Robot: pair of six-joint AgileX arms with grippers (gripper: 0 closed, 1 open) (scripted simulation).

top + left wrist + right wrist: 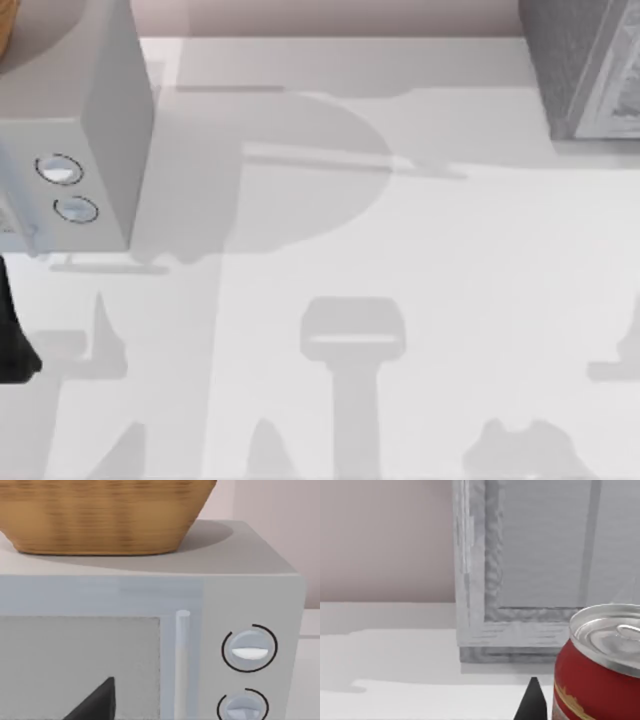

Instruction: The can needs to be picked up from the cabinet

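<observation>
Top view gives you the white surface (420,260), the largest thing here, with a grey microwave (85,150) at its left edge and a textured grey cabinet (585,70) at its far right corner. Your left wrist view faces the microwave door, its two round dials (249,649) and a wicker basket (100,515) resting on top of it; a dark wedge low in that view looks like part of the left end effector (97,702), and you cannot tell whether it is released or clenched. Your right wrist view looks at the cabinet's framed front panel, with the red can (600,675) very close to the camera. One dark tip of the right end effector (532,700) sits just beside the can; you cannot tell whether it is grasping.

The can stands upright, long axis vertical, silvery lid facing up. You appear to be at the grasp or just-lifted stage. Next, confirm a firm hold around the can's side, then keep it vertical as you raise it.
</observation>
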